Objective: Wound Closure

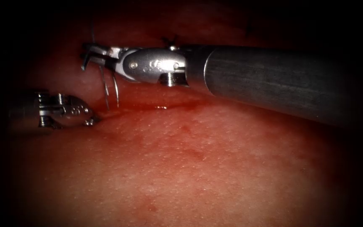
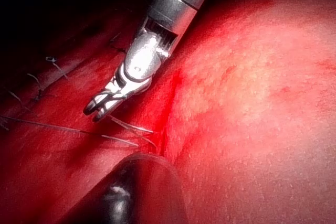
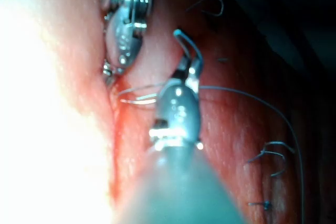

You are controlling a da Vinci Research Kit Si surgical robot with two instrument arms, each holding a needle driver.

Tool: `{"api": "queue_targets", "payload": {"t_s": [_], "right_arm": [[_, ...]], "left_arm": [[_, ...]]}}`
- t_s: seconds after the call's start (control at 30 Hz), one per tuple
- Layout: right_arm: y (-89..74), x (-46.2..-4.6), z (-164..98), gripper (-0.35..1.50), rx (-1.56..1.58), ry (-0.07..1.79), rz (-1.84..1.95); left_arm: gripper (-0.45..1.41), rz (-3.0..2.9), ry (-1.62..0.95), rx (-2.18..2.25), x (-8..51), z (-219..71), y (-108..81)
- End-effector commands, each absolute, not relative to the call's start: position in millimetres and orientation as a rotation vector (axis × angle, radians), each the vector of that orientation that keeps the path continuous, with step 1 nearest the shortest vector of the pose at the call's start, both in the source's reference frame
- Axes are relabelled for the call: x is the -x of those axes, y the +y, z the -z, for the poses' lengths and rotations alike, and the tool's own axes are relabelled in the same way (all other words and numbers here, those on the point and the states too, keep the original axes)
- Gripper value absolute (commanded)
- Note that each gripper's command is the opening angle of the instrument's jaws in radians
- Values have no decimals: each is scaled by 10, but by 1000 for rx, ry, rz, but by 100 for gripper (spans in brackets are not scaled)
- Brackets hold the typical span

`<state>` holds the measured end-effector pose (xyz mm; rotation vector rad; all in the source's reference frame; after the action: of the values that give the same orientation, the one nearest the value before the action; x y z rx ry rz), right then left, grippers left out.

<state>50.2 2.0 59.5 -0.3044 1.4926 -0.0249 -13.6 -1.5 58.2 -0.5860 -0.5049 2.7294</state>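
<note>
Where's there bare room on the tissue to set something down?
Free: the broad tissue below the cut. Crowded: the cut's left end, with the left pincer, hanging thread, and right pincer gripping the needle, out of the tissue.

Dim endoscope view with dark vignetted edges, glare on tissue in right wrist view.

We see the right tool as bright polished metal, its shaft a duller brushed grey. The left tool gleams likewise. The tissue looks moist and finely pebbled, glossy along the cut. The thread looks thin and dark.
</note>
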Motion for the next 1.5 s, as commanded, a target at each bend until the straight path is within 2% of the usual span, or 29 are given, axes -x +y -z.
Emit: {"api": "queue_targets", "payload": {"t_s": [0.03, 0.47, 0.83, 1.5], "right_arm": [[29, -509, -596, -35, 319, 1492, 30], [27, -512, -583, -35, 328, 1551, -17], [18, -527, -604, -35, 303, 1537, -18], [1, -530, -621, -35, 257, 1532, -14]], "left_arm": [[-45, -2730, -501, 589, 143, -587, -11], [-45, -2728, -505, 592, 145, -588, -13], [-45, -2728, -506, 592, 145, -587, -13], [-45, -2734, -527, 604, 131, -579, -12]]}}
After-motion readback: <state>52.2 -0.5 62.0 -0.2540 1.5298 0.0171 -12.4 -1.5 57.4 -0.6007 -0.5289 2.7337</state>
